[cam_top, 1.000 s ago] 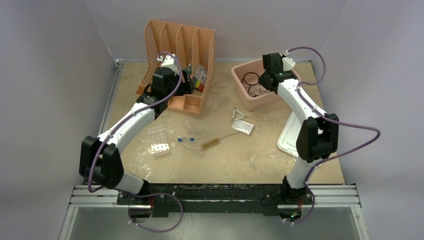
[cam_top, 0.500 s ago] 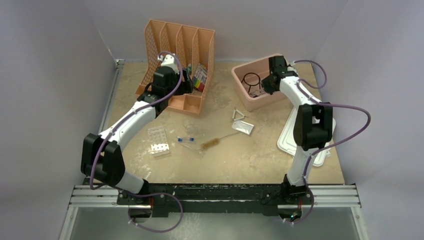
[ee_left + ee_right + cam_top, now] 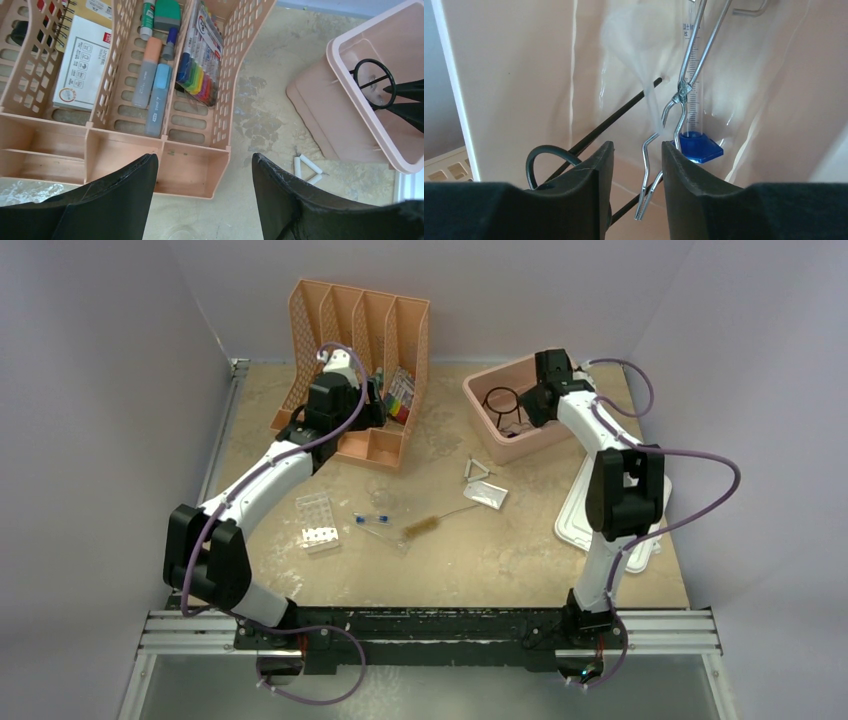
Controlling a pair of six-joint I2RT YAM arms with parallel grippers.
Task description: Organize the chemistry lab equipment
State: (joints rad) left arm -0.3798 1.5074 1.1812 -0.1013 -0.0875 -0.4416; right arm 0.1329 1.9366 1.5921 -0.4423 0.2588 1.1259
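My right gripper [image 3: 637, 147] is inside the pink tub [image 3: 483, 433], its jaws partly open. The metal tongs [image 3: 681, 95] lie in the gap between them, touching neither finger. Beside them are the black wire ring [image 3: 544, 155] with its stem and a clear graduated cylinder on a blue base [image 3: 696, 147]. My left gripper [image 3: 204, 159] hangs open and empty over the front edge of the peach organizer [image 3: 192, 172]. On the table lie the white tube rack [image 3: 315, 520], blue-capped tubes [image 3: 372, 521], bristle brush [image 3: 425, 527] and wire triangle [image 3: 478, 470].
The tub's white lid [image 3: 578, 510] lies at the right edge under my right arm. A small white packet [image 3: 487, 495] sits by the triangle. The organizer's slots hold markers, a notebook and glue sticks [image 3: 155, 85]. Walls close in the left, back and right.
My right gripper dropped from above the tub down into it, then its jaws opened and let go of a clear funnel-like piece. The left arm has stayed put.
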